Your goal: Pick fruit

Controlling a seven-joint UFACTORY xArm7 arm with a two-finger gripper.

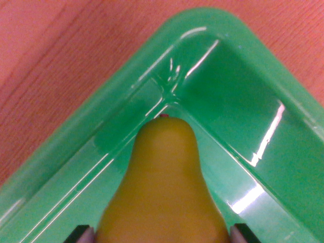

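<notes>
We look down on a reddish wooden table (55,55) bearing a glossy green tray (243,91). A yellow pear (164,187) sits between the fingertips of our tool (162,235), which pinches it, neck pointing into the tray's corner.
</notes>
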